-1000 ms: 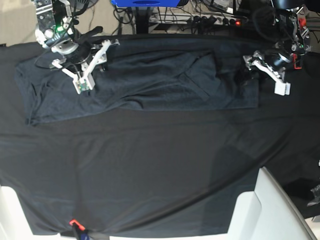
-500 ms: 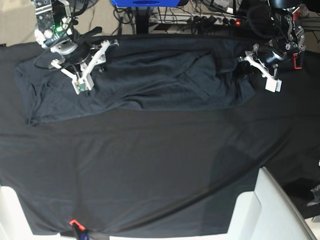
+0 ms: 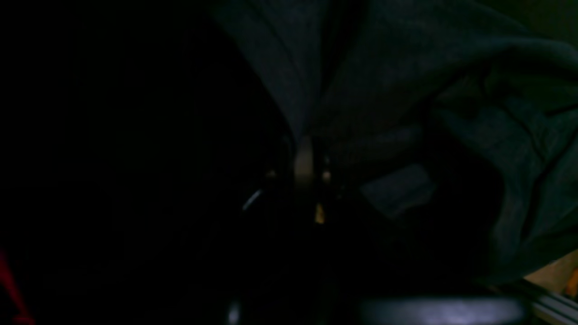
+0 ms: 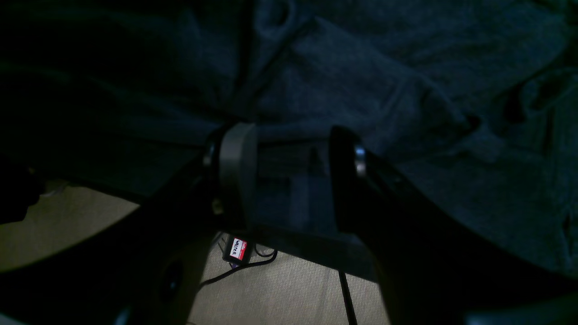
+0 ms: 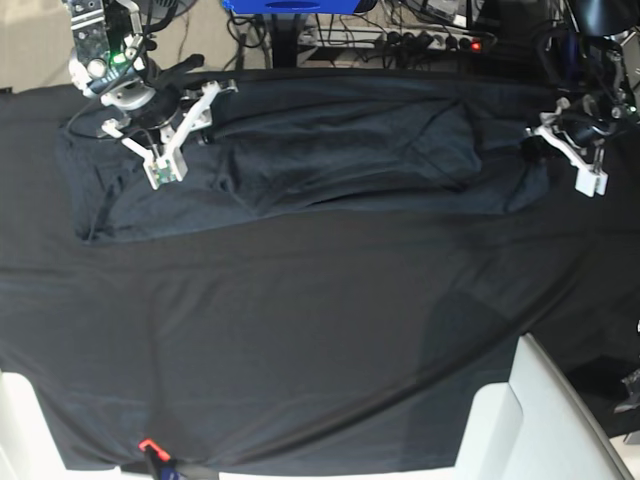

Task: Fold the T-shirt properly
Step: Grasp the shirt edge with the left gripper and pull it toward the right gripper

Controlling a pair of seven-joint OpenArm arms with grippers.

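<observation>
The dark charcoal T-shirt (image 5: pixel 340 150) lies stretched in a wide band along the back of the table. My left gripper (image 5: pixel 560 145) is at its right end. In the left wrist view the gripper (image 3: pixel 309 169) is shut on a fold of the T-shirt (image 3: pixel 384 67). My right gripper (image 5: pixel 190 130) sits over the shirt's upper left part with its white fingers spread. In the right wrist view the gripper (image 4: pixel 293 153) is open, with the knit cloth (image 4: pixel 361 67) under and between the fingers (image 4: pixel 237 167).
The smooth black tablecloth (image 5: pixel 300 330) covers the table. White objects stand at the front right (image 5: pixel 530 420) and front left (image 5: pixel 20 420) corners. A power strip and cables (image 5: pixel 430 40) lie behind the table's back edge.
My left gripper moved right with the shirt's edge, dragging the whole shirt right with the doubled-over part still folded. The shirt's left end slid right. The right arm stayed put.
</observation>
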